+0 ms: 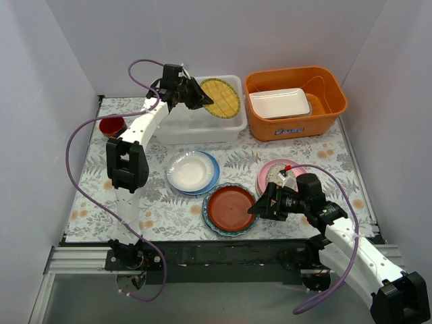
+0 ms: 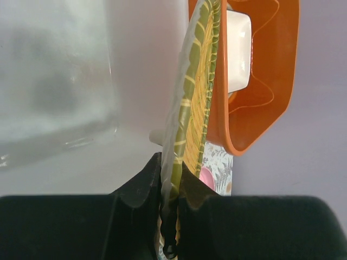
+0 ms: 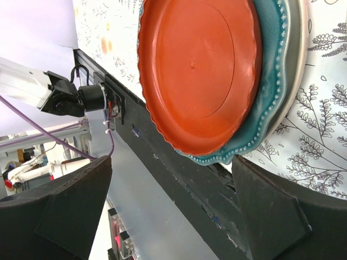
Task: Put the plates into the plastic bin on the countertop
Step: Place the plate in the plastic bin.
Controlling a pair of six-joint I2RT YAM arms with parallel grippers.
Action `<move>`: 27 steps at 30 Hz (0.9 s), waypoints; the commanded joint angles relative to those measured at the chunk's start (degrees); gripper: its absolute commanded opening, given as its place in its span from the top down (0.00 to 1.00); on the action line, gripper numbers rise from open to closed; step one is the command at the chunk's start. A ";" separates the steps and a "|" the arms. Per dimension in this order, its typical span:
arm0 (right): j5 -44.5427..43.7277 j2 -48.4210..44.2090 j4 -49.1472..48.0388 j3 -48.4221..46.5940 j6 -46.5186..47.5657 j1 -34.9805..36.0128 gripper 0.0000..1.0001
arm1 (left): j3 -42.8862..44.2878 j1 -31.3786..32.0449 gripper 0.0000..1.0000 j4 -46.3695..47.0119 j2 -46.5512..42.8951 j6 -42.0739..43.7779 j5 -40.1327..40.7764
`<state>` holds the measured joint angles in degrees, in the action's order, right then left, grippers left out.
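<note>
Placing: left gripper (image 1: 200, 96) clamps yellow woven-look round plate (image 1: 221, 98) over white translucent plastic bin (image 1: 196, 135), 12 o'clock | next we lower, release | right gripper (image 1: 258, 206) spread at red round plate (image 1: 231, 206)'s 3 o'clock

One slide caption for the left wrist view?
Left fingers pinch the yellow woven plate edge-on over the plastic bin.

A white tray (image 1: 279, 103) lies in the orange tub (image 1: 320, 125); red cup (image 1: 111, 126) far left.

Yellow woven plate (image 1: 221, 98), red plate (image 1: 229, 206), teal scalloped plate (image 3: 271, 70), fern-printed cloth (image 1: 169, 209).
</note>
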<state>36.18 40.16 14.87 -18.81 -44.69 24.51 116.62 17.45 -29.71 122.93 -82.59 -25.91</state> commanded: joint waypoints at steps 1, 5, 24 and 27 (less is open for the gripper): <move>0.55 -0.17 -2.66 0.62 0.65 0.18 0.02 | 6.25 -1.10 1.00 0.19 0.19 -0.82 -1.33; 0.29 0.00 -2.57 0.35 0.92 0.18 0.02 | 6.08 -1.89 1.00 0.18 0.90 -0.82 -0.90; -0.15 0.36 -2.22 0.35 1.70 0.18 0.02 | 7.49 -3.57 1.00 -0.96 6.70 1.99 3.76; -0.68 -0.43 -2.22 0.09 1.62 0.18 0.02 | 7.39 -3.65 1.00 -0.70 7.58 1.99 4.29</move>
<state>36.07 40.60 14.83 -18.83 -44.31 24.51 123.37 14.35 -31.77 131.94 -81.36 -22.37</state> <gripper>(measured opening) 0.982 0.087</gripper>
